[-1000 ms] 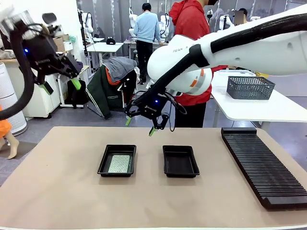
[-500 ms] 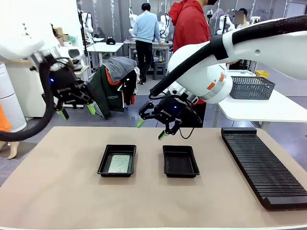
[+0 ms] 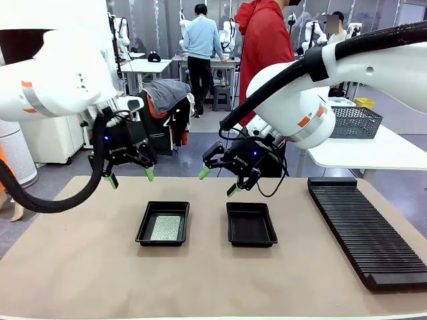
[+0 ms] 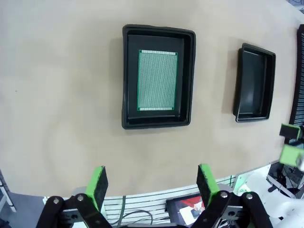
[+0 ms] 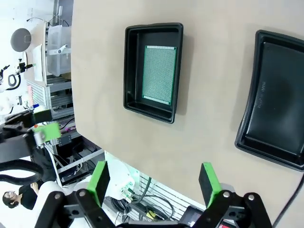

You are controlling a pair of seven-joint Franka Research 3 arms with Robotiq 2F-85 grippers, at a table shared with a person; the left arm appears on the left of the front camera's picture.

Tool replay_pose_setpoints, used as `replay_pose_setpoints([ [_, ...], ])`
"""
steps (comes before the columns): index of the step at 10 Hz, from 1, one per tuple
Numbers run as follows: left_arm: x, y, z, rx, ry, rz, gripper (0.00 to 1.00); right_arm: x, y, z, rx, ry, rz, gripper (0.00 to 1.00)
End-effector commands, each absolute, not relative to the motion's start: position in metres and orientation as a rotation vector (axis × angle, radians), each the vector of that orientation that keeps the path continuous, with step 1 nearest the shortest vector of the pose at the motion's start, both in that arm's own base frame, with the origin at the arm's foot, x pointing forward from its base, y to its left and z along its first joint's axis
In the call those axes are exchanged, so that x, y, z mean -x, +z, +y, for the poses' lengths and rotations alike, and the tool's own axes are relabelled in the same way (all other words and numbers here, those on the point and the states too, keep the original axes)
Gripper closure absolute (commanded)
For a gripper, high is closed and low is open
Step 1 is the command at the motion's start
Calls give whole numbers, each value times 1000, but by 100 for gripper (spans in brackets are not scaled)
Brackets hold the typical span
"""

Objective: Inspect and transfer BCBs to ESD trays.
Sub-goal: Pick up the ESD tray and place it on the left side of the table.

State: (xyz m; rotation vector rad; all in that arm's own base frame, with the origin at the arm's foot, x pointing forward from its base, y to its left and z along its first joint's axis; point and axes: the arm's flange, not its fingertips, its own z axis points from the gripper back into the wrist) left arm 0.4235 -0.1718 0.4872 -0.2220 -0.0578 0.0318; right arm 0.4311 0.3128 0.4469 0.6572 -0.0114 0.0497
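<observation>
Right of ESD trays: ribbed rack | beyond: person, mesh basket

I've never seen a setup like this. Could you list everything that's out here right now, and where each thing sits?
Table: one, tan top, across the foreground.
ESD trays: two, black, side by side mid-table; the left tray holds a board, the right tray is empty.
BCB: one, speckled green, flat in the left tray.
Rack: one, long, black, ribbed, at the table's right side.
Mesh basket: one, grey, on a white side table at the right rear.
Person: one, red jacket, standing beyond the table.
Left arm: one, white; black jaws with green pads, open, above the table beyond the left tray.
Right arm: one, white; same jaws, open, beyond the right tray.
</observation>
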Motion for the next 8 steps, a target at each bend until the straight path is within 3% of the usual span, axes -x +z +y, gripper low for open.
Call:
replay_pose_setpoints([
  [1,-436,469,-184,185,58,-80,0,-432,448,319,-649,37,-4,0],
  [8,-474,390,-198,-13,50,-149,0,-432,448,319,-649,37,-4,0],
])
